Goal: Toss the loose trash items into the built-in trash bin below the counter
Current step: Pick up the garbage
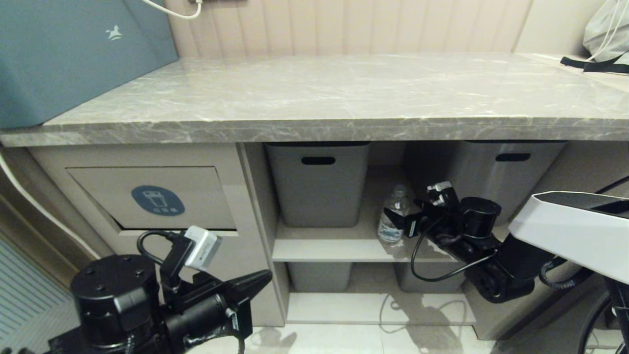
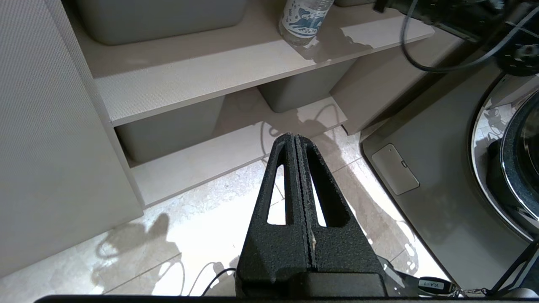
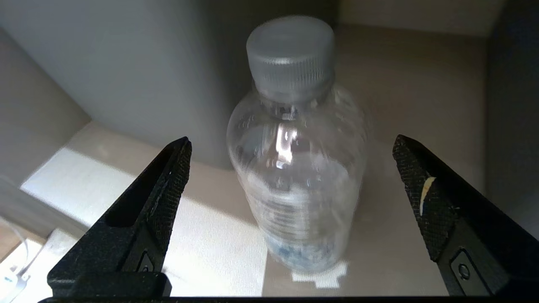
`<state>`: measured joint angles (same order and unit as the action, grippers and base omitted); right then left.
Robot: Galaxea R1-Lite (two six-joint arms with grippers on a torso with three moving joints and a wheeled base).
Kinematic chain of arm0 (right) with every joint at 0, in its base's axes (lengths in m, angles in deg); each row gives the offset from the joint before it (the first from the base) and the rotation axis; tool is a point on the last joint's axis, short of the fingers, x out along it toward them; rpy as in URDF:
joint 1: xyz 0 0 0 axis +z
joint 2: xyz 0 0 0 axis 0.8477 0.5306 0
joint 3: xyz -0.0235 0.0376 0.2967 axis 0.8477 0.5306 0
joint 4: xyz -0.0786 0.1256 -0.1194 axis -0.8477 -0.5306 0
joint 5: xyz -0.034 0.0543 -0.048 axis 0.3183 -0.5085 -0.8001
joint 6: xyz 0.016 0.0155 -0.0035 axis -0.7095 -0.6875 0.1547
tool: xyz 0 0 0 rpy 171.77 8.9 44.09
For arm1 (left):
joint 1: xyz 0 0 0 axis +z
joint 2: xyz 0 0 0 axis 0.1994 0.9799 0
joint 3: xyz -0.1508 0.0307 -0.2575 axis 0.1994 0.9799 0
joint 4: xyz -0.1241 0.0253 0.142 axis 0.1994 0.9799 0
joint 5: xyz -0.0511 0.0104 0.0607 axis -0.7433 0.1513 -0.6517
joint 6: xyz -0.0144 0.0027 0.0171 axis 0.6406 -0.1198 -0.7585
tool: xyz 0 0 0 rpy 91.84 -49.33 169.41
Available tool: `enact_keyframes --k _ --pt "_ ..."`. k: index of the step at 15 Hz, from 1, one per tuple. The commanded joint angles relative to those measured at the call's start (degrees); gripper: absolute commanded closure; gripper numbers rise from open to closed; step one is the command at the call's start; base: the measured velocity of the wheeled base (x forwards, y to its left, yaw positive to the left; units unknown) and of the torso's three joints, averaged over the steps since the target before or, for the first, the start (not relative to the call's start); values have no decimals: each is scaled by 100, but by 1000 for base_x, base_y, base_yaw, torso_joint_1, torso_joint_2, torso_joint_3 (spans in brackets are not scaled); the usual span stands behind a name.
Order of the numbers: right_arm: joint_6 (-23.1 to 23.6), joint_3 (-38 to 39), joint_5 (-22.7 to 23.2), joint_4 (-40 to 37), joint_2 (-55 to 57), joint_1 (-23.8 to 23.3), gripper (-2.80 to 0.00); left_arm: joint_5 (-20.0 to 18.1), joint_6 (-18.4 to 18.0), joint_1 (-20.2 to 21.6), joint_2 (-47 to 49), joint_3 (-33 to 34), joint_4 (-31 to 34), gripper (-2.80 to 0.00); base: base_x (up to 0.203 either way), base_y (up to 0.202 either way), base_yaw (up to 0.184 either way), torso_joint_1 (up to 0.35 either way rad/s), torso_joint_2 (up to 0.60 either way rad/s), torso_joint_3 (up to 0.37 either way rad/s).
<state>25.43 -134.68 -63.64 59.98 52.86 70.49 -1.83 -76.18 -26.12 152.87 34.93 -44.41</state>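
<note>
Beneath the long marble-look counter (image 1: 344, 98), the cabinet splits into the built-in trash bin (image 1: 152, 196) on the robot's left, its recessed flap marked with a blue oval sticker, and open shelving to the right that holds grey tubs (image 1: 318, 183). On the upper shelf (image 1: 324, 243), in the gap between two tubs, stands one upright clear water bottle (image 1: 393, 216); only this one shows. The right gripper (image 3: 290, 168) reaches in toward it with its jaws spread wide, one on either side of the bottle and neither touching it. The left gripper (image 2: 297, 141) hangs low in front of the bin's cabinet, jaws pressed together and holding nothing. From here, I judge the chief danger to be a knock: the bottle looks light and stands on a smooth shelf, so one finger arriving before the other could tip it or push it back between the tubs. A squeeze placed high near the grey cap (image 3: 290, 54) might let the rounded shoulder slip out.
</note>
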Motion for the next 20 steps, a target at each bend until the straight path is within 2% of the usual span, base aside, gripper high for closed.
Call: enact_keyframes --k 1,8,12,13,15,20 --pt "-2 -204 9 42 221 4 -280 -4 5 0 0 -3 -27 0 0 0 0 0 0 0" --pt "-6 -948 9 33 760 -4 -280 58 14 9 37 6 -27 0 0 0 0 0 0 0" --pt "-29 -1102 9 42 935 1 -280 67 88 13 63 6 -18 0 0 0 0 0 0 0" --pt "-73 -1186 9 49 995 4 -5 67 110 18 57 6 -18 0 0 0 0 0 0 0" --pt "-104 -1214 27 40 952 4 0 63 305 9 45 53 -43 0 0 0 0 0 0 0" --pt "-227 -956 27 48 813 50 0 60 345 9 -121 234 -64 0 0 0 0 0 0 0"
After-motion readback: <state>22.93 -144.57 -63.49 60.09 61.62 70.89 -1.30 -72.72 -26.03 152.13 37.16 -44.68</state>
